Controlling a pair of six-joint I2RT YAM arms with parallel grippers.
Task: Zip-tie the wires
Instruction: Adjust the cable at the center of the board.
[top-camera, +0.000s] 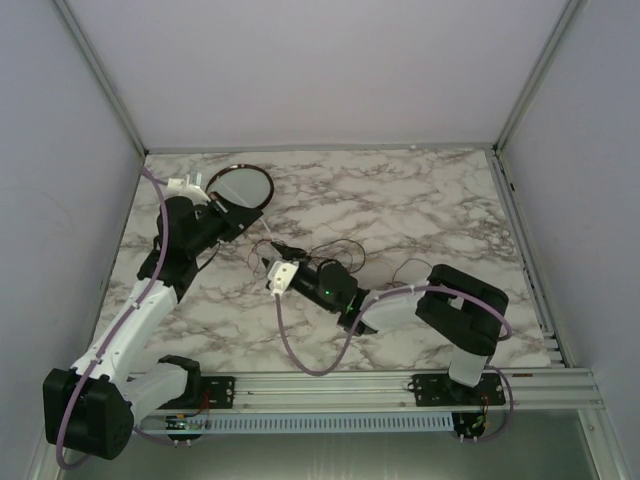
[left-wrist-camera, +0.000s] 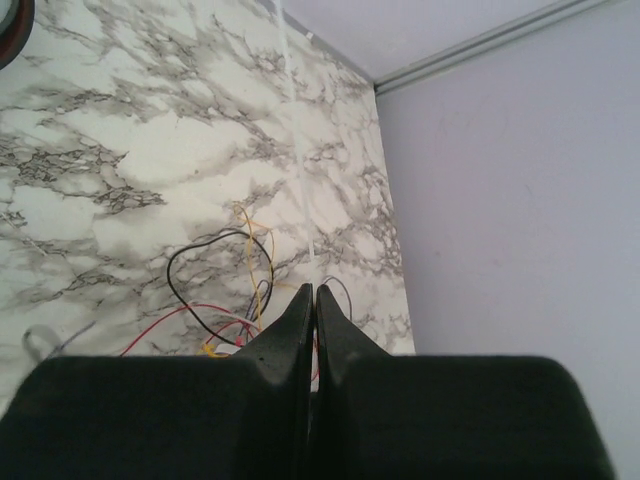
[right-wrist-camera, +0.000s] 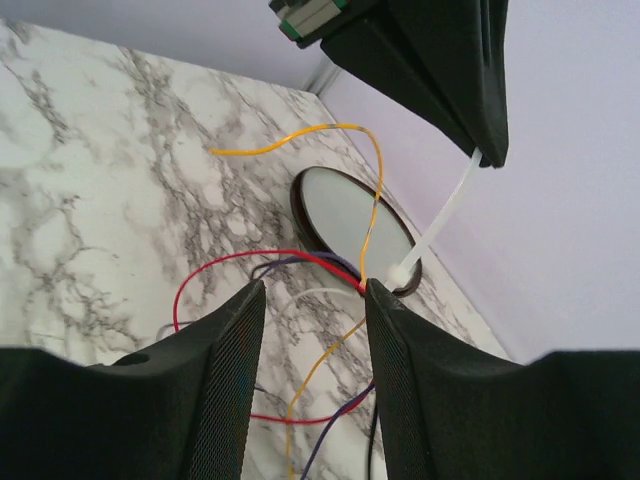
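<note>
Progress: we are judging the zip tie (right-wrist-camera: 437, 222) as already looped round the wires (right-wrist-camera: 355, 283), with its head sitting on the bundle.
Remaining: we are reading the final cinching and the release as not yet done; how tight the loop is, we cannot tell.
Left arm: reaching far forward, beside the dish (right-wrist-camera: 345, 210).
Left gripper (left-wrist-camera: 311, 292): clenching the strap's free tail.
Wires: lying between the two arms, right of the dish.
Right gripper (right-wrist-camera: 315, 288): raised above the table, jaws standing apart, straddling the bundle without pinching it.
</note>
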